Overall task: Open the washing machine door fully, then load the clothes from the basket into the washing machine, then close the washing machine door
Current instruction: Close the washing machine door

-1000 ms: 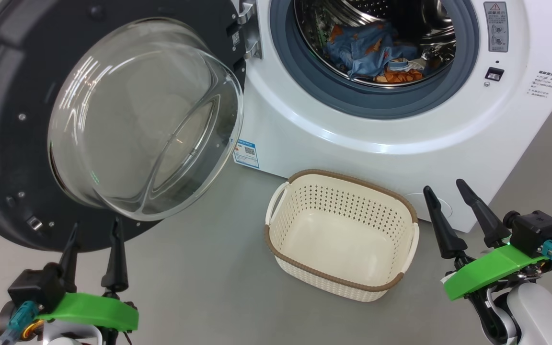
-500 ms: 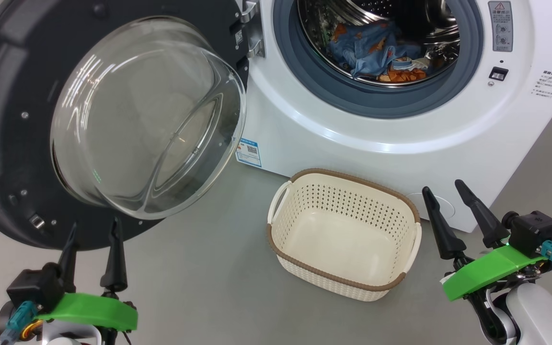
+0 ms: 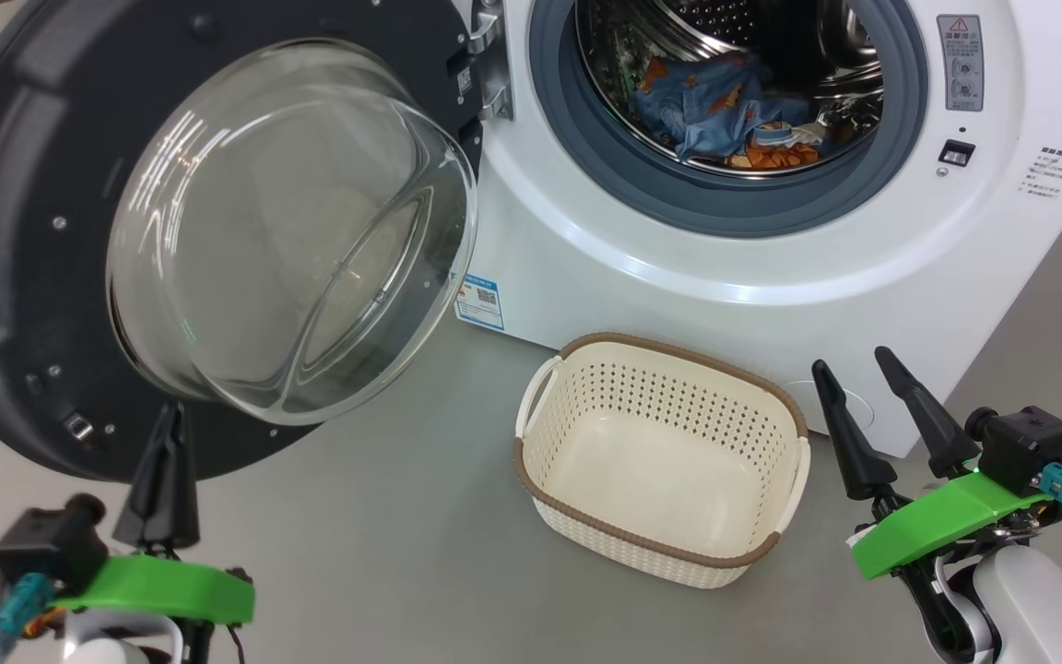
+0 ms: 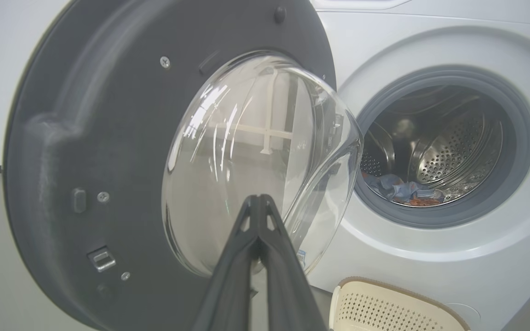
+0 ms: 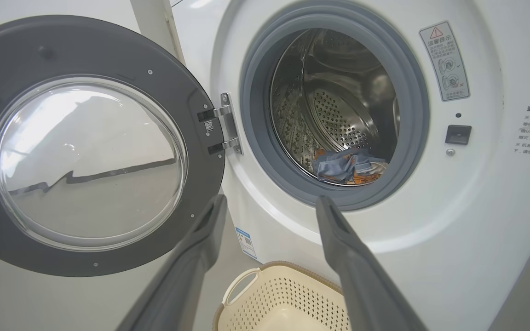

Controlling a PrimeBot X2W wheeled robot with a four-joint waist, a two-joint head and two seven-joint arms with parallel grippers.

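Found door (image 3: 33,231) swung wide at 9 o'clock of washer (image 3: 586,240). Spotted clothes (image 3: 725,120) in drum, basket (image 3: 678,348) empty at 6 o'clock. Logged left claw (image 3: 167,415) pinched tight, empty, near door's lower rim; right claw (image 3: 849,360) spread wide, empty. Judged door rigid, heavyish, glass slick: push dark rim opposite hinge.

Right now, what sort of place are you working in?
Probably a laundry area, or a test room set up as one: a white front-loading washing machine with its door swung open, and a cream basket on a bare grey floor.
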